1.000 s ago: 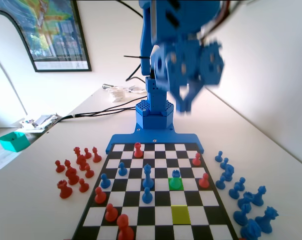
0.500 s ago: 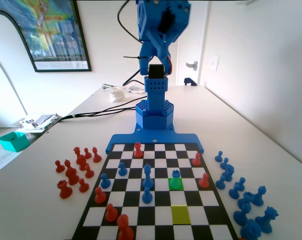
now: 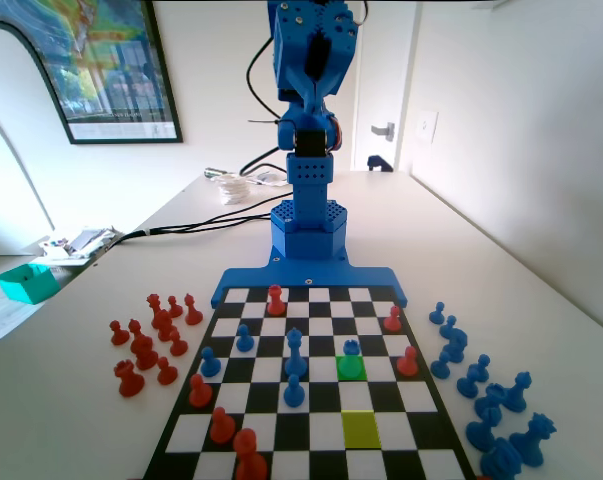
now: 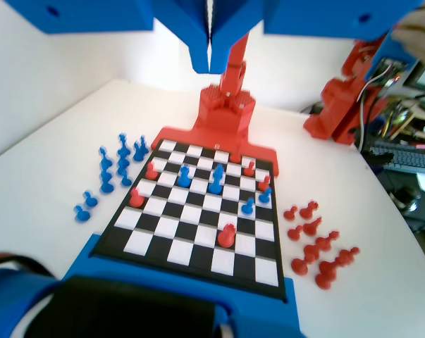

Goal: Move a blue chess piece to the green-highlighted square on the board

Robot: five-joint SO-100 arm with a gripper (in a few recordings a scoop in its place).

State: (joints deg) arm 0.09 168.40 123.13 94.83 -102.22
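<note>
While the blue arm is folding upright at the top centre of the fixed view, its claw (image 4: 211, 60) is hanging from the top edge of the wrist view with its two jaws pressed together and pinching nothing, well above the board (image 3: 281, 442). That high, drawn-in pose is leaving the fixed camera an unblocked look at every square, which, as I judge it, is why the arm is parking there.

Right of centre in the fixed view, the blue chess piece (image 3: 351, 349) is standing upright on the green-highlighted square (image 3: 351, 367), toward that square's far edge; judged from this, the placing is done. In the wrist view a short blue piece is sitting in the middle of the board, though I cannot tell whether it is the same one. Below the green square, the lime square (image 3: 361, 429) is lying bare. Spare blue pieces (image 3: 486, 400) are waiting on the counter (image 3: 541, 300) at the right, red pieces (image 3: 149, 340) at the left.
</note>
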